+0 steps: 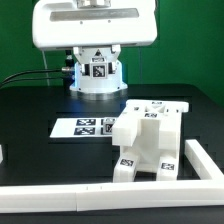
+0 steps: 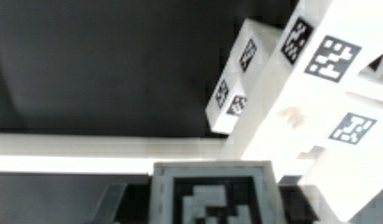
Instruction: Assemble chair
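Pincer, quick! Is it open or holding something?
Pincer: closed, holding a tagged chair part.

White boxy arm housing (image 1: pixel 92 25), round white collar (image 1: pixel 97 86), black-and-white tag (image 1: pixel 100 71), thin black cables (image 1: pixel 35 71)

One black worktop (image 1: pixel 40 105). One white robot arm (image 1: pixel 95 30) at its far edge, with one tag clearly facing the camera on the piece in its gripper. One marker board (image 1: pixel 68 128), with at least two tags visible on it. One part-built chair (image 1: pixel 150 135), a single joined block: about four tags can be counted in the exterior view, about six in the wrist view. One white rail (image 1: pixel 80 195), in two stretches meeting at one near corner. One separate piece (image 2: pixel 214 190) bearing one tag, seen in both views.
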You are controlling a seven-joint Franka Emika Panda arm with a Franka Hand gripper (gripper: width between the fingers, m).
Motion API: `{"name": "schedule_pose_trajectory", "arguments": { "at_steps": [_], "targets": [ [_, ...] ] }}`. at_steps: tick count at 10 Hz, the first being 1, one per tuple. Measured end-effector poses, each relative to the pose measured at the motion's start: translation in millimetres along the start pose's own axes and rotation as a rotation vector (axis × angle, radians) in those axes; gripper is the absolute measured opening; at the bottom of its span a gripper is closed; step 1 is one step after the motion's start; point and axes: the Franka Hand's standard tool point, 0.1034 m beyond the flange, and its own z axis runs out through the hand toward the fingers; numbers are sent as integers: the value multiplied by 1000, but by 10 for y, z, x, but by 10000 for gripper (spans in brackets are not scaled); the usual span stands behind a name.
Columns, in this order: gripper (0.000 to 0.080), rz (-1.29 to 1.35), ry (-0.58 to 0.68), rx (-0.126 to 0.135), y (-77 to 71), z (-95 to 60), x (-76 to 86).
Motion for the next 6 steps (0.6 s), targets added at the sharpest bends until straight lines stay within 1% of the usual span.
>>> {"name": "schedule_pose_trajectory", "arguments": {
  "at_steps": [1,2,3,4,5,6],
  "targets": [
    [271,-7,20,-3,-34,-33,3],
    [271,-7,14,-3,-39,-9,0],
    [271,45,23,-6,-185,72,16],
    [271,30,52,2,-464,150,141],
    [271,10,118,-10,-600,180,298],
    [271,0,110,-12,-584,194,263]
  ]
}}
